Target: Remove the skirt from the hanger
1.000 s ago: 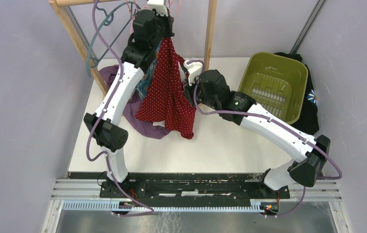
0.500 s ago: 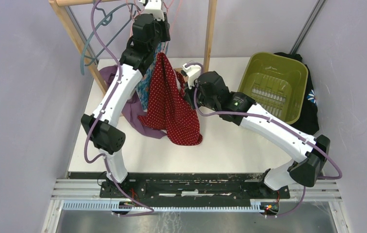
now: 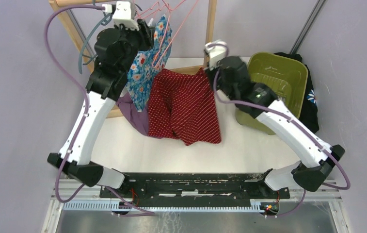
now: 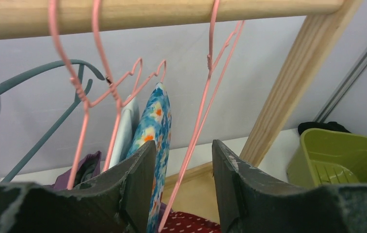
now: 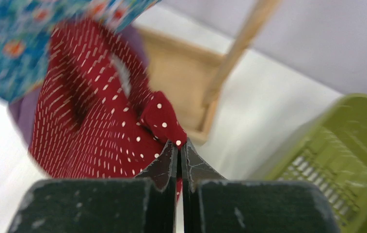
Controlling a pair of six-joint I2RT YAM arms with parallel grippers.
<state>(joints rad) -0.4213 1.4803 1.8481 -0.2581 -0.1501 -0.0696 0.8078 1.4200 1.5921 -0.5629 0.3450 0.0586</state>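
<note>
The red polka-dot skirt (image 3: 186, 107) hangs spread out over the white table. My right gripper (image 3: 206, 72) is shut on its upper right corner, and the right wrist view shows the fabric (image 5: 99, 111) pinched at the gripper's tips (image 5: 179, 143). The skirt's upper left corner lies by the lower end of a pink wire hanger (image 3: 164, 43); I cannot tell if it still hangs on it. My left gripper (image 4: 183, 145) is open and high at the rail, with that hanger's wire (image 4: 205, 107) running between its jaws without touching them. A strip of the skirt (image 4: 191, 225) shows below.
A blue floral garment (image 3: 145, 73) hangs on another pink hanger beside the skirt. A purple cloth (image 3: 135, 114) lies under them. A teal hanger (image 3: 91, 43) hangs at the left of the wooden rack (image 3: 210, 29). A green basket (image 3: 273, 85) and a black cloth (image 3: 312, 97) sit at the right.
My right gripper has pulled the skirt up and to the right, spreading it wide. My left arm has swung up and left toward the rail, away from the skirt.
</note>
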